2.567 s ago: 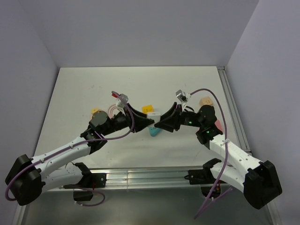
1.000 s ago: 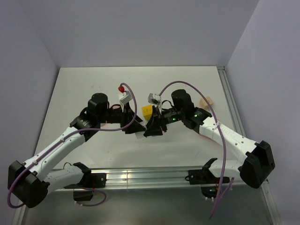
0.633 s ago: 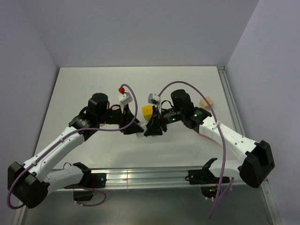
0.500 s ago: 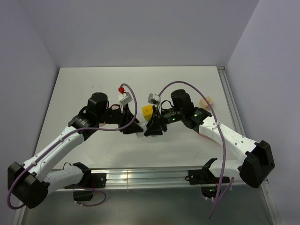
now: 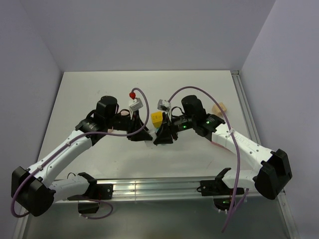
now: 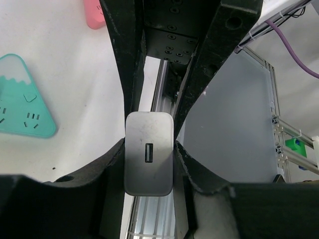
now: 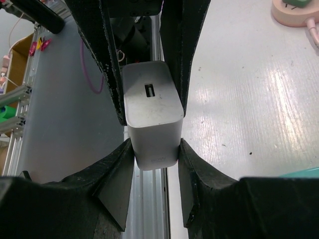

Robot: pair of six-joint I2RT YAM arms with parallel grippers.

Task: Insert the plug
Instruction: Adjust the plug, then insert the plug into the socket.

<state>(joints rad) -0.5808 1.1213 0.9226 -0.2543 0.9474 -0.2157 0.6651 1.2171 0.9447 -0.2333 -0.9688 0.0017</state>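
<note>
**Two sets of fingers on one plug, nothing in the socket yet**

Watching from above the bench [image 5: 89, 94]. The plug [image 6: 149, 153], a white block, is pinched between the left fingers [image 6: 94, 174]. As far as I can tell, the right fingers [image 7: 112, 184] are clamped on the same block from the opposite side. Both wrist cameras show its USB slot facing up, so the prongs should be underneath, but they're hidden.

I'd call this the handover step, from the right fingers to the left. The mint-green socket strip [image 6: 22, 107] lies flat on the bench, holes up, off to one side of the plug and apart from it. My guess at the next move: bring the plug over a matching set of holes, hold it upright, then push straight down. One arm probably has to let go first, because two sets of fingers crowd that little block.

Other stuff: a yellow cube [image 5: 156, 117] sits just behind the two arms, and a pink puck [image 7: 294, 15] with a cable is farther off. Neither looks to be in the path. The bigger worry is the strip, which looks loose and could slide.
</note>
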